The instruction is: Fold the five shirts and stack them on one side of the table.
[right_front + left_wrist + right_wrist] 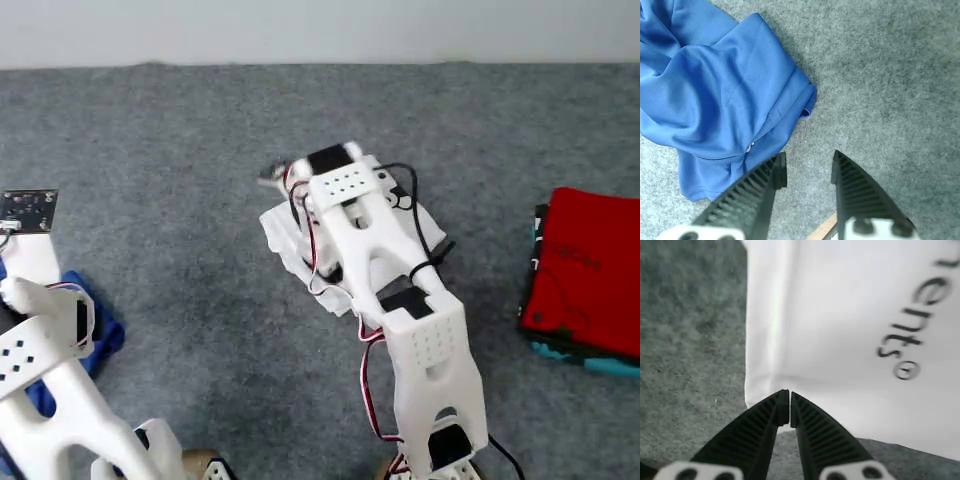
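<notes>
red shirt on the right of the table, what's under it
Beneath the red shirt, a black layer peeks out at its side and a teal layer at its near edge. The rest, and how many shirts, is covered.

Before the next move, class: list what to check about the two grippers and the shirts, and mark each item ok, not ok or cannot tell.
1. Left gripper open: ok.
2. Left gripper over the blue shirt: not ok; it is beside the shirt's edge, over bare table.
3. Blue shirt folded: not ok, it is crumpled.
4. Right gripper shut at the white shirt edge: ok.
5. Fabric caught between the right jaws: cannot tell.
6. Stack at the table's side, red shirt on top: ok.
</notes>
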Controlling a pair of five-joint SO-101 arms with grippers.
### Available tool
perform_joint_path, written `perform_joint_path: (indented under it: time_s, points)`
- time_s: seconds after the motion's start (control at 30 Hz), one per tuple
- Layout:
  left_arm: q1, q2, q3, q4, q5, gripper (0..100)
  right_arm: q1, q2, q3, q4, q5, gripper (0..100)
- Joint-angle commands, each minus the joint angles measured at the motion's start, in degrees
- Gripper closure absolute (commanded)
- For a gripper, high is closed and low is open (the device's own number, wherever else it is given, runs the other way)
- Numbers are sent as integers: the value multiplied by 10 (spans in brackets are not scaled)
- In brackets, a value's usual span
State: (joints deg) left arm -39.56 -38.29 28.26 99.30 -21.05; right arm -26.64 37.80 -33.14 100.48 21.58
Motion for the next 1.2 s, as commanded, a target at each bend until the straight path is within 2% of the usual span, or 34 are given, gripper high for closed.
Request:
perform_joint_path:
  time_s: [0.0,0.1,0.23,0.33,0.53,0.83,1.0,1.17]
  points:
    - [1,-13,0,3,-4,841,15,-68,-33,20,-5,989]
    - [1,-13,0,3,-4,841,41,-90,-33,20,-23,989]
    - [1,-13,0,3,-4,841,75,-94,-33,18,-116,987]
    - [1,-13,0,3,-4,841,74,-92,-33,14,-182,969]
    - [1,-13,0,3,-4,841,67,-80,-33,10,-356,798]
    - [1,-13,0,3,-4,841,61,-36,-34,-57,-629,465]
    - [1,-10,0,3,-4,841,63,14,-34,-108,-727,451]
    - [1,-11,0,3,-4,841,63,56,-35,-162,-782,451]
